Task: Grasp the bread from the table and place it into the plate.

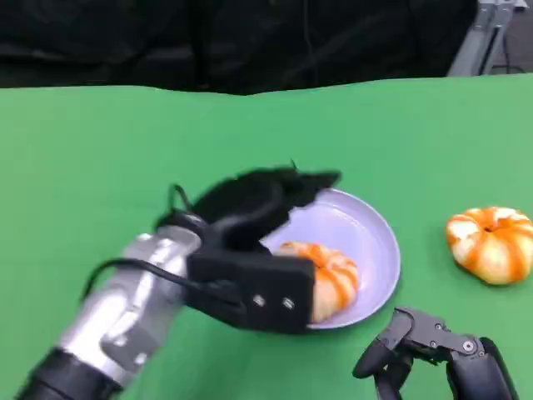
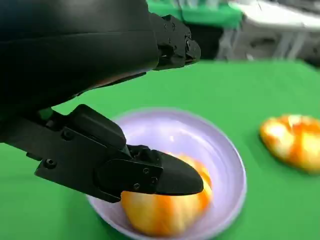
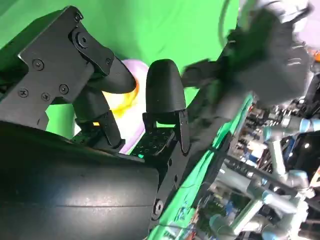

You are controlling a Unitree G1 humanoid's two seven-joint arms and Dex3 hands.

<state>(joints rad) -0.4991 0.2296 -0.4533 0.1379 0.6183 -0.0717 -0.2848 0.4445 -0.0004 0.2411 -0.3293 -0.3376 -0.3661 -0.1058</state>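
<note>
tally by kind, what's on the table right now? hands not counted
Bread: 2, one in the plate, one on the table
Plate: 1
Total: 3

The left forearm [image 1: 125,312] is a brushed silver tube with a black cuff at the near end and a thin black cable looping along it. The left hand [image 1: 250,250] is all matte black, blocky, with small silver screws on its side plate. The right hand [image 1: 437,354] is the same black, chunky segmented fingers, round screw heads.
</note>
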